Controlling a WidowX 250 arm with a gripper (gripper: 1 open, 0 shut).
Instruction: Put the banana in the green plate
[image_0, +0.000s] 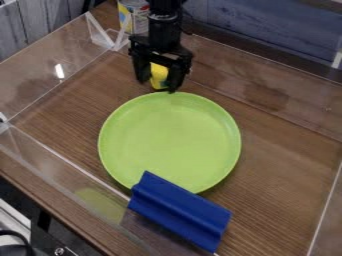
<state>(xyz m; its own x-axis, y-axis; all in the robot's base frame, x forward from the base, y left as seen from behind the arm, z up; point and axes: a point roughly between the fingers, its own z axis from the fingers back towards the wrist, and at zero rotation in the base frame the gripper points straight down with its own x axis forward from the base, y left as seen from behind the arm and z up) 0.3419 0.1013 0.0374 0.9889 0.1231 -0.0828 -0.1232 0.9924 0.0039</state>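
The small yellow banana (159, 73) lies on the wooden table just beyond the far rim of the large lime-green plate (170, 140). My black gripper (159, 78) points straight down over the banana, open, with one finger on each side of it. The fingers hide most of the banana, and I cannot tell whether they touch it. The plate holds nothing.
A blue ridged block (178, 211) lies at the plate's near edge, partly over its rim. Clear plastic walls (40, 75) enclose the wooden table. A yellow-white bottle (124, 13) stands behind the arm at the back.
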